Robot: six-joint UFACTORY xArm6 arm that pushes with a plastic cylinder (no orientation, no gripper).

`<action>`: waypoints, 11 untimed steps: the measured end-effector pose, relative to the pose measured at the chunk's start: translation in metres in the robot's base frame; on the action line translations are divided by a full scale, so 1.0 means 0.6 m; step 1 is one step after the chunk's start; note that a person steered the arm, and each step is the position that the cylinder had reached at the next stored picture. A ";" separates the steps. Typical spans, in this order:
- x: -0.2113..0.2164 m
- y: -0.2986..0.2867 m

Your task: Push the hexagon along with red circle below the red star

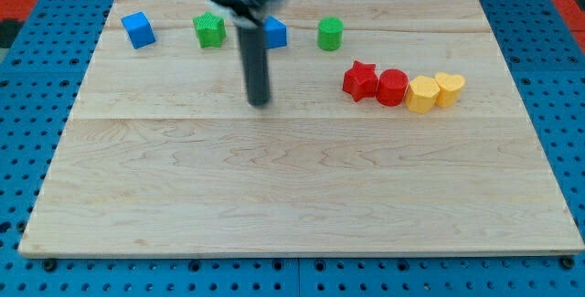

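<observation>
right of the red star, red circle touches yellow hexagon; light, rigid, slippery blocks; my tip, bare, touches nothing, well left; push their upper faces

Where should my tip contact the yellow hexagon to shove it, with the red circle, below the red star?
A judgement: press the yellow hexagon on its upper-right edge, near the yellow heart. It touches the red circle, which sits right of the red star. My tip is far left.

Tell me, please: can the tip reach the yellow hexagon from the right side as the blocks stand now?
Probably not directly. My tip is left of the red star, and the yellow heart touches the yellow hexagon on that side. The hexagon's top and bottom look free.
</observation>
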State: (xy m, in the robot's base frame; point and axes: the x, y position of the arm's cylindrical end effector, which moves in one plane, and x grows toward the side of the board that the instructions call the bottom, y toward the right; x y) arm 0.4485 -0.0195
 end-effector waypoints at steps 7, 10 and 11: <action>-0.124 0.220; -0.062 0.114; -0.045 0.245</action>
